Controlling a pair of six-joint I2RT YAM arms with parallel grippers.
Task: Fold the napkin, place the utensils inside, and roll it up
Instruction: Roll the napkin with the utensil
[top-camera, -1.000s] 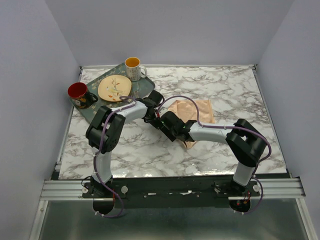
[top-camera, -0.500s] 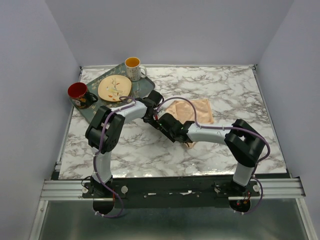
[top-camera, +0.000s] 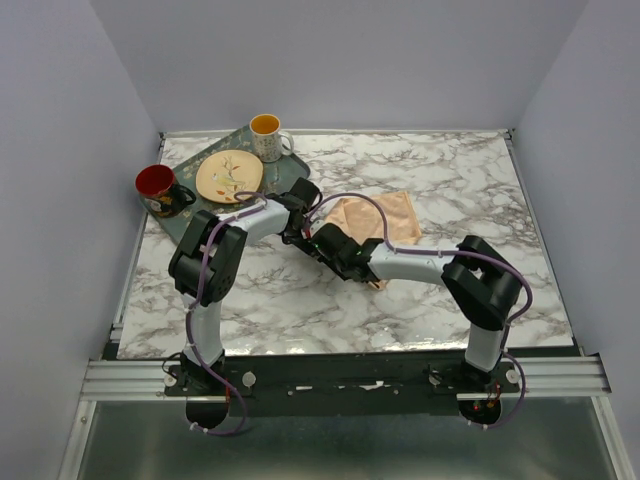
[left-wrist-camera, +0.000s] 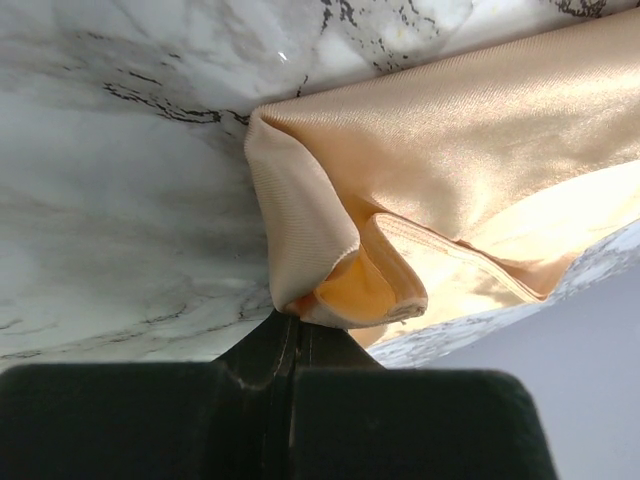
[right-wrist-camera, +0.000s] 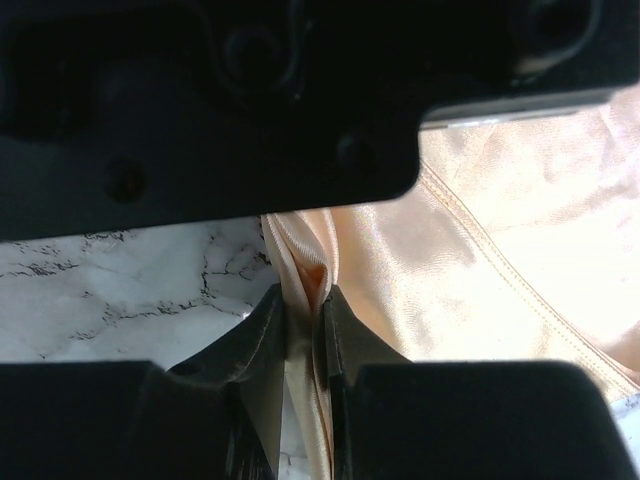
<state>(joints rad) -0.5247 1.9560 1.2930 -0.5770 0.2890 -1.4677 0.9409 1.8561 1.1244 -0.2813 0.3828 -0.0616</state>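
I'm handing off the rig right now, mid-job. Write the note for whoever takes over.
Left gripper: shut, pinching a bunched corner of the napkin.
Right gripper: closed on a fold of the napkin's edge, close beside the left gripper.
Napkin: on the marble table, about mid-table, layers doubled at the gripped end.
Utensils: I cannot make them out in any view; none show on the visible cloth.
Done: both grips on the napkin, fold under way.
Left: finish the fold, lay the utensils inside, roll up.
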